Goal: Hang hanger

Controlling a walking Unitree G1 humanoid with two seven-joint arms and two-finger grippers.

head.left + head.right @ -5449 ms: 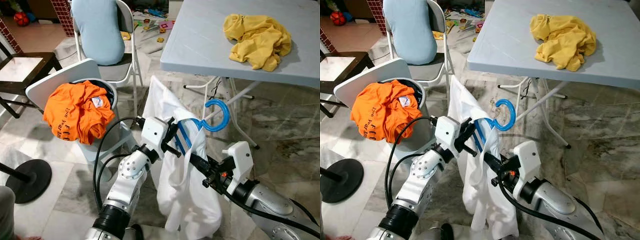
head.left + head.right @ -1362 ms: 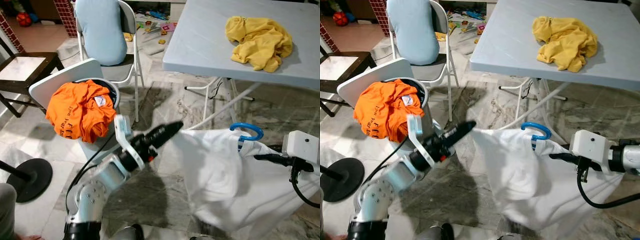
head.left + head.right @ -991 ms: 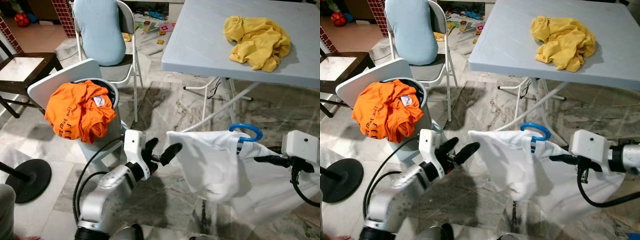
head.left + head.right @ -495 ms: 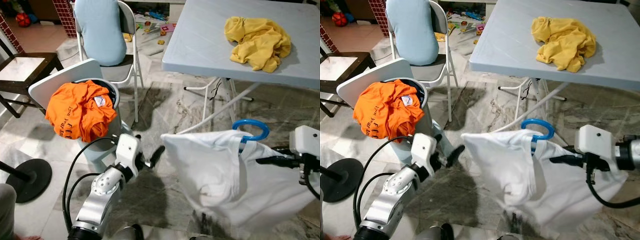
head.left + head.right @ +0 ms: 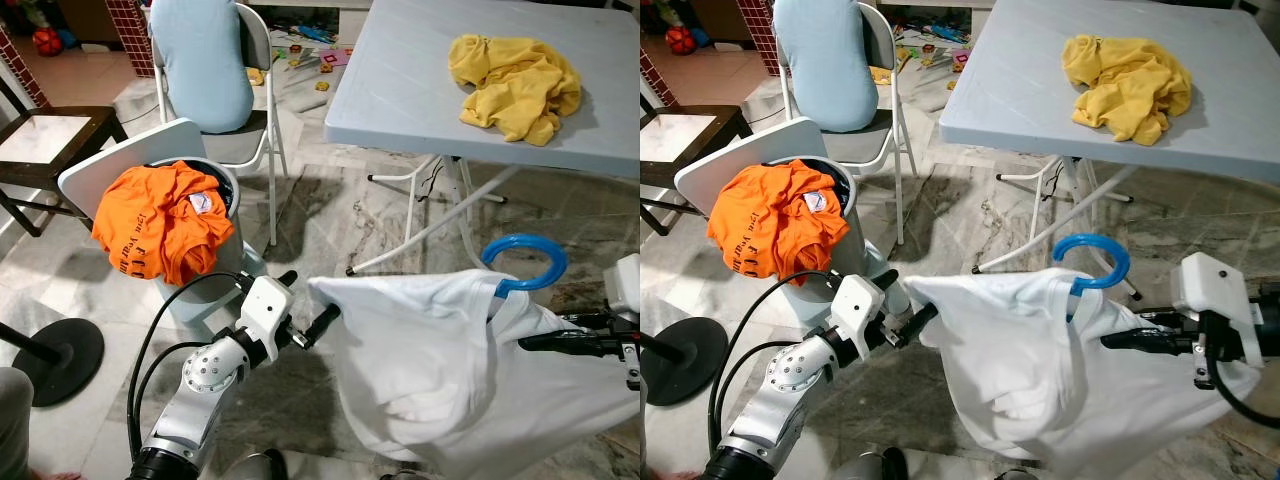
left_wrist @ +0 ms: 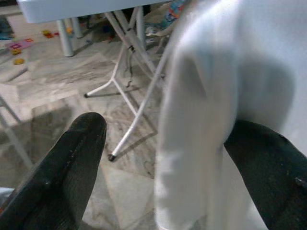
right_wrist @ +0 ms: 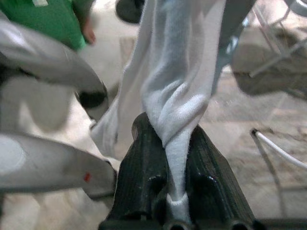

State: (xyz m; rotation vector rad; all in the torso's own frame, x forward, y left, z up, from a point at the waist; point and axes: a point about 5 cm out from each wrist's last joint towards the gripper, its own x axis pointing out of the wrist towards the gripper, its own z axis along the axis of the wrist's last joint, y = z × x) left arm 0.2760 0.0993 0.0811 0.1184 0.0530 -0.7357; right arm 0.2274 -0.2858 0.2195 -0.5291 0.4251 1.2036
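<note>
- We find the grey folding table [image 5: 420,90] at the far right, with a crumpled yellow garment [image 5: 515,68] lying on it.
- A white shirt [image 5: 450,365] hangs spread above the marble floor between the two grippers (its top at about tabletop height), draped on the blue hanger [image 5: 525,262], whose hook stands up at the shirt's right shoulder.
- The right gripper [image 7: 168,143] has its fingers pressed together, pinching a fold of the shirt.
- The left gripper [image 6: 168,158] has its fingers spread, with the shirt's edge hanging between them.
- An orange shirt [image 5: 155,222] drapes over the bin at left.
</note>
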